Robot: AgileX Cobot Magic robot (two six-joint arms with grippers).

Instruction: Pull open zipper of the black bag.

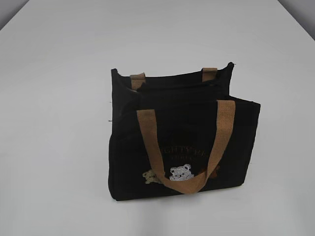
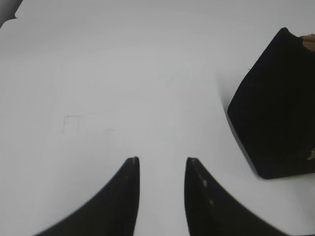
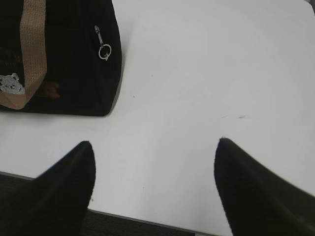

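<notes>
Standing upright on the white desk (image 1: pixel 59 59), the black bag (image 1: pixel 182 142) faces us in the exterior view, its near tan handle (image 1: pixel 184 147) hanging down over the front panel with the faint lettering and the small bear patches (image 1: pixel 181 172). We see two short tan stubs of the far handle at the top edge, where the zipper (image 1: pixel 182 84) runs as a dark line between them; whether it is closed along its whole length we cannot tell. Neither arm shows in that view. From the right wrist we see the bag's side at upper left, with a small silver clasp and ring (image 3: pixel 103 46) hanging against the black fabric. Our right claw (image 3: pixel 155 152) is spread wide, nothing between its dark fingers (image 3: pixel 69 187), and it hangs over bare desk near the front edge, apart from the bag. From the left wrist the bag's other end (image 2: pixel 275 108) sits at the right of the picture. Our left claw (image 2: pixel 162 164) stands partly spread with a narrow gap, holding nothing, over bare desk and apart from the bag.
</notes>
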